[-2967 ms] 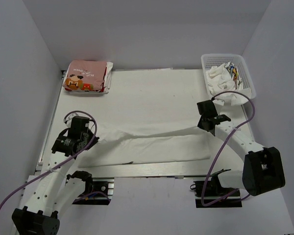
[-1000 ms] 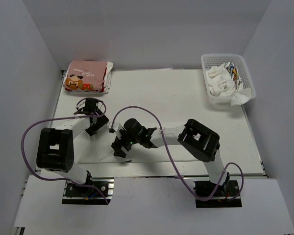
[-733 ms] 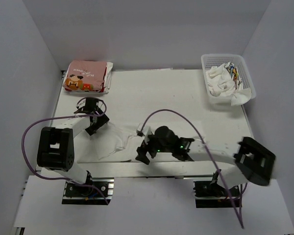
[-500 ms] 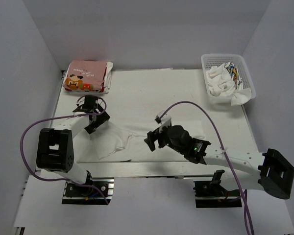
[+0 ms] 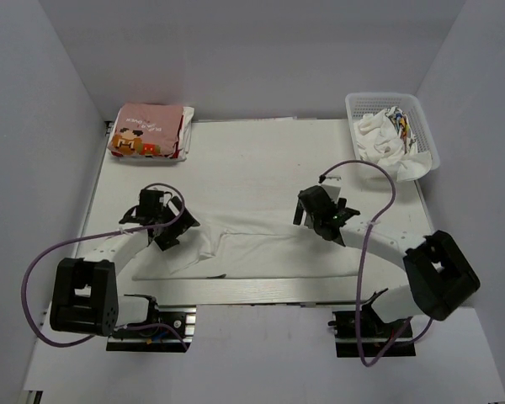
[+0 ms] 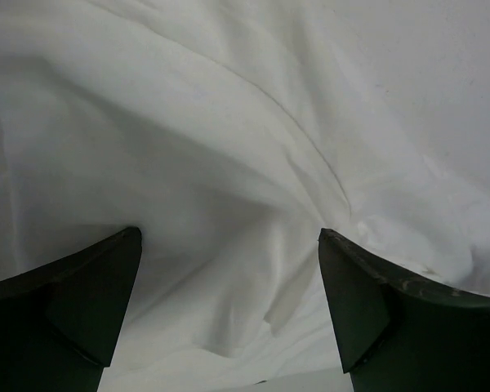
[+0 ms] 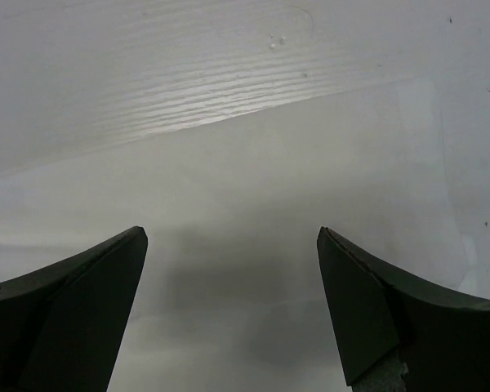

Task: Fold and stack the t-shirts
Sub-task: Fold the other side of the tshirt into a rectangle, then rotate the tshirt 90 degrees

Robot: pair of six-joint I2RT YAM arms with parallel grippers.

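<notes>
The pink tee is folded; the white tee is only part-folded, unstacked. Nothing is pinched: left fingers and right fingers are spread.

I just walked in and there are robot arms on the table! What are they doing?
Two robot arms are folding t-shirts. The white t-shirt lies in a long, wrinkly strip along the near side of the table. The left gripper and the right gripper hover above it, both open and holding nothing. The pink t-shirt sits folded in the far left corner.
</notes>
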